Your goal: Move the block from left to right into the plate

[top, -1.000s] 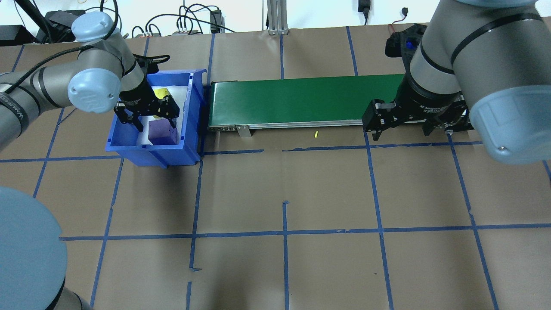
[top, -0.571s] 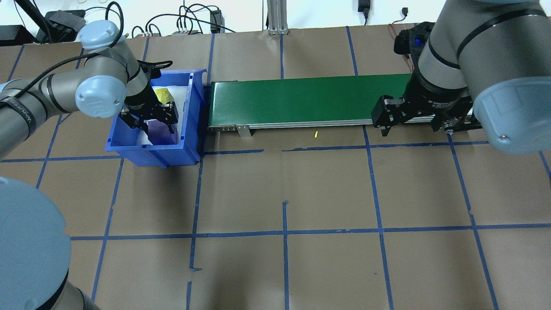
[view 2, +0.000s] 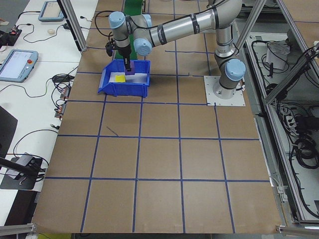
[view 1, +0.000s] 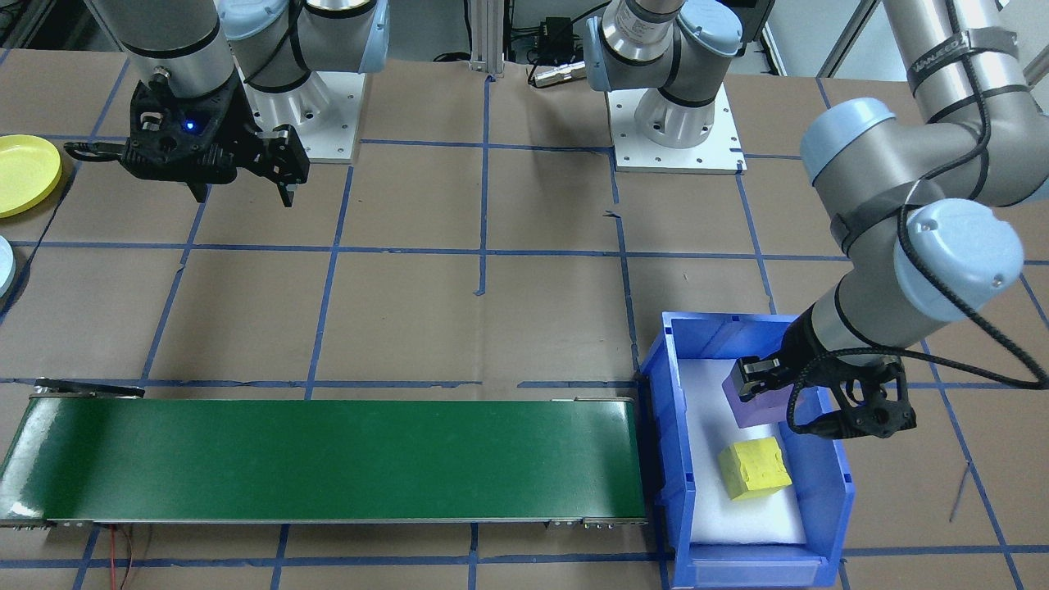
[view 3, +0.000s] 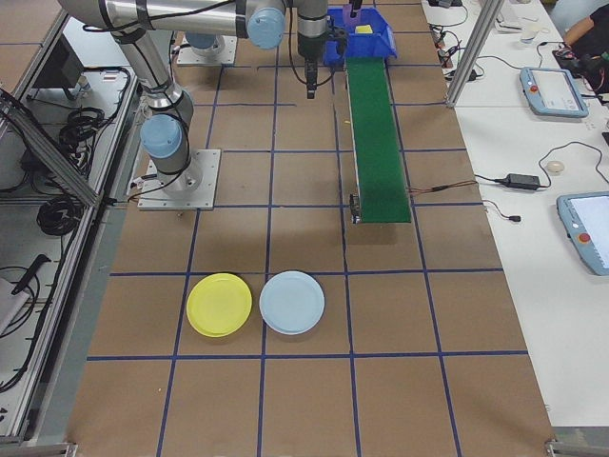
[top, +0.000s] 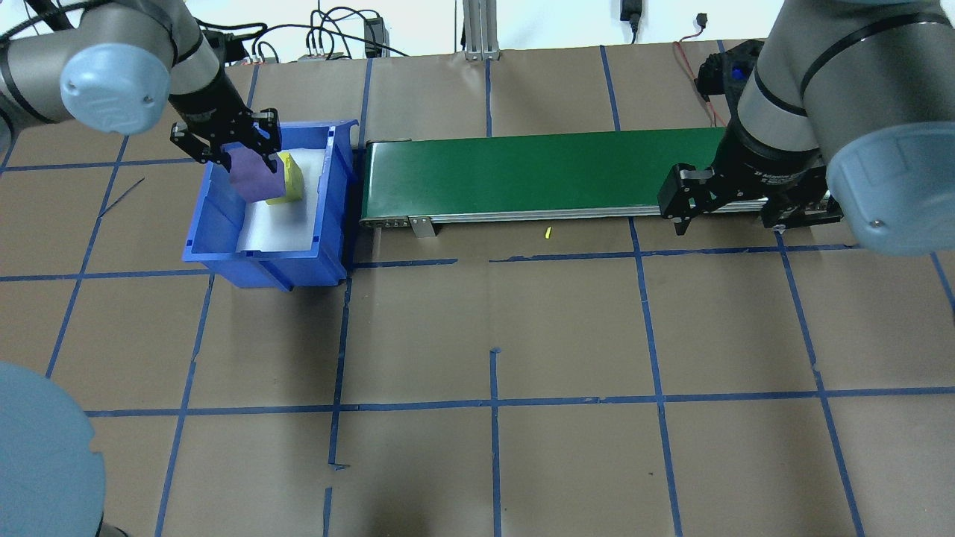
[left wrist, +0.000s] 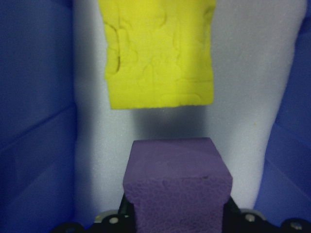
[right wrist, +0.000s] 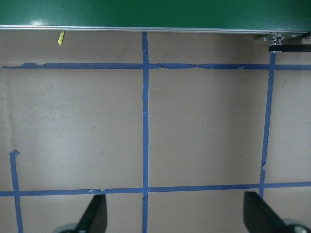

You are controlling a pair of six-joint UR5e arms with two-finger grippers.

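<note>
Blue bin (top: 332,216) w/ white foam lining, at left end of green conveyor belt (top: 537,175). Inside: yellow foam block (view 1: 754,467) lying on lining. Purple foam block (top: 256,177) lifted clear of lining, above bin, clamped between fingers of left gripper (top: 227,145), just beside yellow block in overhead view. Right gripper (top: 746,216) w/ fingers wide apart, holding nothing, hanging over brown paper table (top: 492,335) at belt's right end. Yellow plate (view 3: 219,305) and light blue plate (view 3: 292,302) side by side, well apart from bin, beyond belt's far end.
</note>
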